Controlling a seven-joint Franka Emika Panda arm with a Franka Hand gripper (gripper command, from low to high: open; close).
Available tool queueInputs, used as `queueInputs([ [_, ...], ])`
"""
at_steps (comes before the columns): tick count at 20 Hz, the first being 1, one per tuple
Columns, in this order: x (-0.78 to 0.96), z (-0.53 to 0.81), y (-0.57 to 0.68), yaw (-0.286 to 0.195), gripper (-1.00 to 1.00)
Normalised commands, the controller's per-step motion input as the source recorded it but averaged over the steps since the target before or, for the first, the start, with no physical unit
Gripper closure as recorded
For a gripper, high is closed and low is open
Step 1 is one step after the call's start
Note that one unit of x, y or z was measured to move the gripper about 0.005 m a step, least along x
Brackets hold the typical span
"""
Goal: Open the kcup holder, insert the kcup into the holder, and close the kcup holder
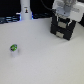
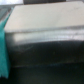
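The kcup holder (image 1: 62,31) is a black boxy unit at the far right of the table in the exterior view. My gripper (image 1: 65,19) hangs right over its top, its white body above; the fingers merge with the dark box, so their state is unclear. The kcup (image 1: 13,48), a tiny pod with a bright green top, lies alone on the white table toward the exterior view's left, far from the gripper. The blurred wrist view shows a pale grey flat surface (image 2: 40,20) above a black face (image 2: 47,52), very close; a teal-covered finger shows at its left edge.
A tall white bottle-like thing (image 1: 25,10) stands at the back, left of the holder. A dark band (image 1: 10,20) runs along the table's far edge. A teal shape (image 2: 3,50) fills one edge of the wrist view.
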Motion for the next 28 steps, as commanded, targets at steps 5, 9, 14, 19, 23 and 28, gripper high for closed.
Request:
queueInputs([
  [5, 0.38, 0.10, -0.50, 0.089, 1.00],
  [9, 0.41, 0.11, -0.65, 0.093, 1.00],
  [14, 0.41, 0.09, -0.74, 0.084, 1.00],
  [19, 0.59, 0.14, -0.45, 0.010, 1.00],
  [23, 0.95, 0.18, -0.25, -0.093, 1.00],
  [28, 0.94, 0.20, -0.27, -0.098, 1.00],
])
